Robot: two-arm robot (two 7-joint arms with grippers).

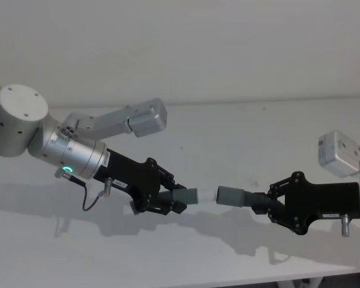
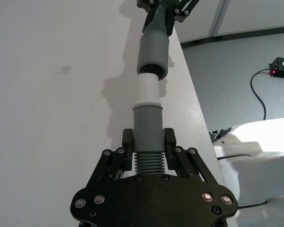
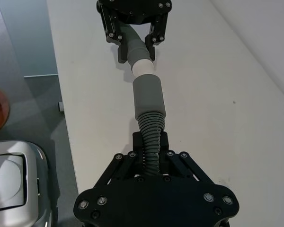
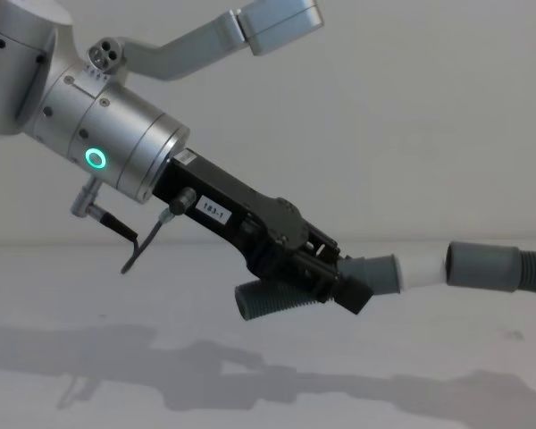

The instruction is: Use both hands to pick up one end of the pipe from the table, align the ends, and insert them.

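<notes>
Spanning room's grey floor [image 2: 236, 85]: white table [image 2: 61, 118].

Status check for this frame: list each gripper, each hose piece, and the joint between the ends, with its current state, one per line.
Left gripper: shut on the hose piece with the white tip, held above the table.
Right gripper: shut on the hose piece with the open sleeve, also lifted.
Hose piece with white tip: gripped at its smooth collar, tip pointing at the sleeve.
Hose piece with open sleeve: gripped on its ribs.
Joint: ends roughly lined up, white tip at the sleeve mouth, mostly exposed, not pushed home.
</notes>
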